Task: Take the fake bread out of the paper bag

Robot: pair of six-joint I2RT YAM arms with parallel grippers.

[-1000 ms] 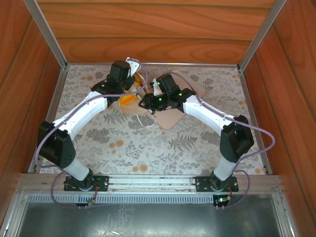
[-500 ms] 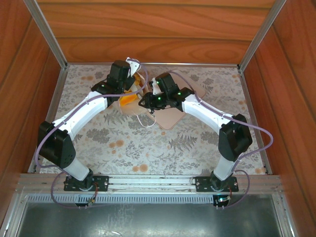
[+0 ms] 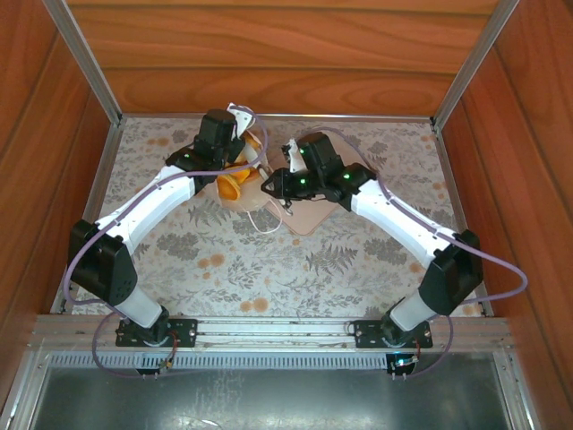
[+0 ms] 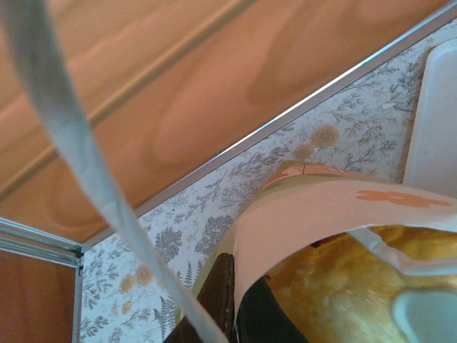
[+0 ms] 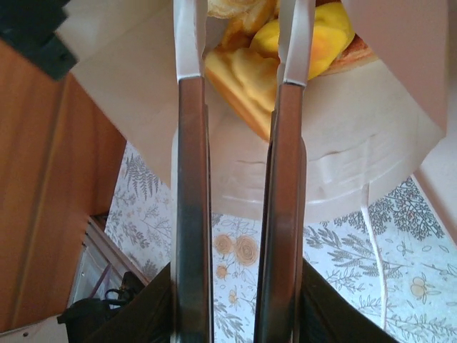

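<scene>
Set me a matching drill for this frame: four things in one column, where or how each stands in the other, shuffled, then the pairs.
Things
1. left gripper
2. right gripper
3. fake bread
4. pink tray

Place or state
A. lying flat on the table, beside the paper bag
B. inside the paper bag
C. fingers reaching into the bag's mouth
D. shut on the bag's rim

Pairs: 1-D, 2-C, 3-B, 4-A
</scene>
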